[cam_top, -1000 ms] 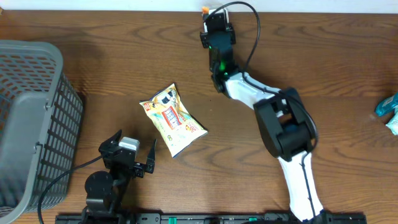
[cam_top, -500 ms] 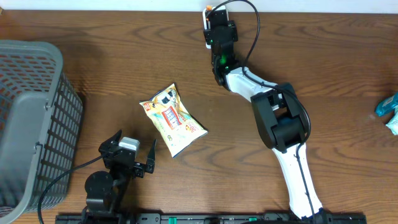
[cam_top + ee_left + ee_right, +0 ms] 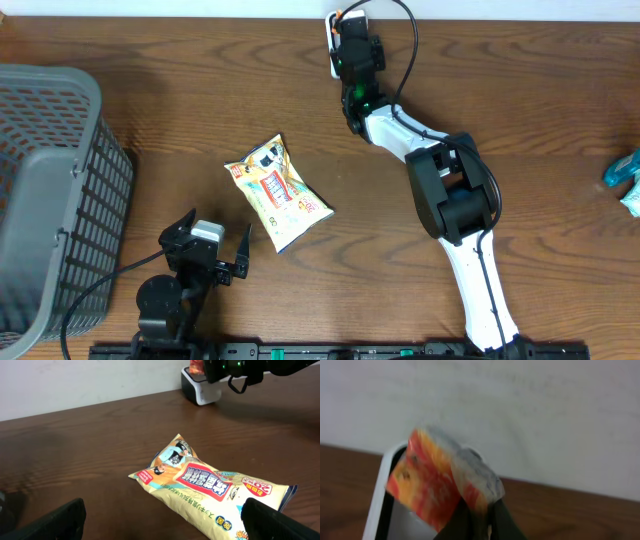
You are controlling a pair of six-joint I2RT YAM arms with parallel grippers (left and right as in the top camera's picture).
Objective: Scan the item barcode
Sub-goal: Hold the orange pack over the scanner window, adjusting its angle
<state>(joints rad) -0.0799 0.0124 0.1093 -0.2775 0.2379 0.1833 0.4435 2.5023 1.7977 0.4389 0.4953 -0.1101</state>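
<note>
My right gripper [image 3: 348, 30] is at the table's far edge, shut on a small orange-red packet [image 3: 432, 485]. The packet is pinched at its lower corner between the dark fingertips [image 3: 470, 522] and hangs right in front of the white barcode scanner [image 3: 379, 487]. From overhead, only an orange tip of the packet [image 3: 329, 15] and a white edge of the scanner [image 3: 329, 45] show past the gripper. My left gripper [image 3: 212, 242] is held well above the table at the front left, open and holding nothing.
A yellow snack bag [image 3: 277, 192] lies flat mid-table, just ahead of the left gripper's wide jaws [image 3: 165, 527]. A grey mesh basket [image 3: 50, 200] fills the left side. A teal packet [image 3: 625, 182] sits at the right edge.
The right gripper has moved down a little, bringing the orange-red packet up against the scanner. The left arm and the yellow bag have not moved.
</note>
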